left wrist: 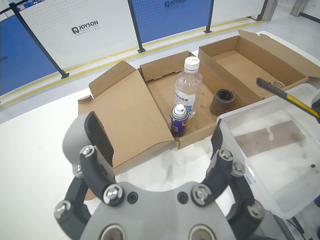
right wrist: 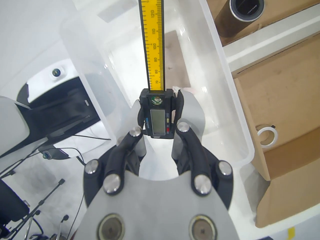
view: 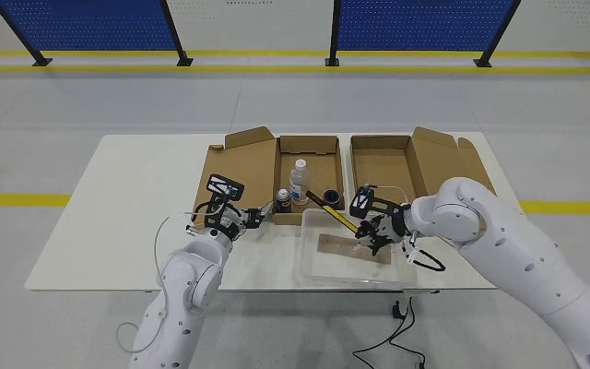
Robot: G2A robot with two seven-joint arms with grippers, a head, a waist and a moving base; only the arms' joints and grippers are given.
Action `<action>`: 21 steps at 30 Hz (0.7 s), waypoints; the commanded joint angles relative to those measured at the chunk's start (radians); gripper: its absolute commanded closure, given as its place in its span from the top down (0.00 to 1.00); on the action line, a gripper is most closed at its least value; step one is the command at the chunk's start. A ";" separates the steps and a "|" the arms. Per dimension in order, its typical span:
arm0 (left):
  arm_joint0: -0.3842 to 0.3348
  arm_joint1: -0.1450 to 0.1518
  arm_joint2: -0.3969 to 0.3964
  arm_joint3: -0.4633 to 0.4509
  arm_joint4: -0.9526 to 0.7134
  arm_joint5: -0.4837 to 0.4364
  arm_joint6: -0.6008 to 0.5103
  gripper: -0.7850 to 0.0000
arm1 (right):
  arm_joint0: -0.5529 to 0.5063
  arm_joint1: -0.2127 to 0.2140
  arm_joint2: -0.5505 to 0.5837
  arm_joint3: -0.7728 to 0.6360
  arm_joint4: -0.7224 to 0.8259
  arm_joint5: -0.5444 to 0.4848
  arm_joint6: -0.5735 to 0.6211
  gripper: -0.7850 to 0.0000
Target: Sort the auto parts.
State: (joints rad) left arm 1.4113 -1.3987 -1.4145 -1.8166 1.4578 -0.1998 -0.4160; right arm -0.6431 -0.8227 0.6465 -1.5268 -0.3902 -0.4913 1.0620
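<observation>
**Caliper held over the bin, tight between the boxes**

So the right gripper (right wrist: 160,103) had its fingers clamped on the caliper (right wrist: 151,38), pinching it by the display head, up above the bin (right wrist: 215,51). The long axis ran straight out from the gripper. The yellow beam pointed across the bin toward the left box (view: 309,146), and in the top view it cut diagonally over the bin's far rim. The beam's end sat near the cylinder (right wrist: 237,11), which stood upright in that box's near right corner.

Edge-wise it was snug. The bin's far rim sat just beside the near walls of both boxes, with a thin strip of table (view: 120,212) between them. The bottle (left wrist: 188,86) and can (left wrist: 178,121) stood upright in the left box, the can in the near corner by the flap (left wrist: 125,116). A ring (right wrist: 267,134) lay in the right box (view: 383,157) by its near wall.

The left gripper (left wrist: 156,128) hung over the table with its fingers (left wrist: 100,138) spread wide apart, between the flap and the bin's corner. The table ran on well past the flap on that side.
</observation>
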 commanded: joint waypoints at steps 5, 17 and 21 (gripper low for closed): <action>0.000 0.000 0.000 0.000 0.000 0.000 0.000 1.00 | -0.056 0.023 0.069 -0.014 0.063 -0.020 -0.052 0.00; 0.000 0.000 0.000 0.000 0.000 0.000 0.000 1.00 | -0.109 0.044 0.142 -0.054 0.052 0.011 -0.060 0.00; 0.000 0.000 0.000 0.000 0.000 0.000 0.000 1.00 | -0.121 0.049 0.166 -0.076 0.013 0.059 -0.062 0.00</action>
State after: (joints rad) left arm 1.4113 -1.3987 -1.4145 -1.8166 1.4578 -0.1998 -0.4160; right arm -0.7617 -0.7745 0.8070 -1.5972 -0.3690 -0.4427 1.0016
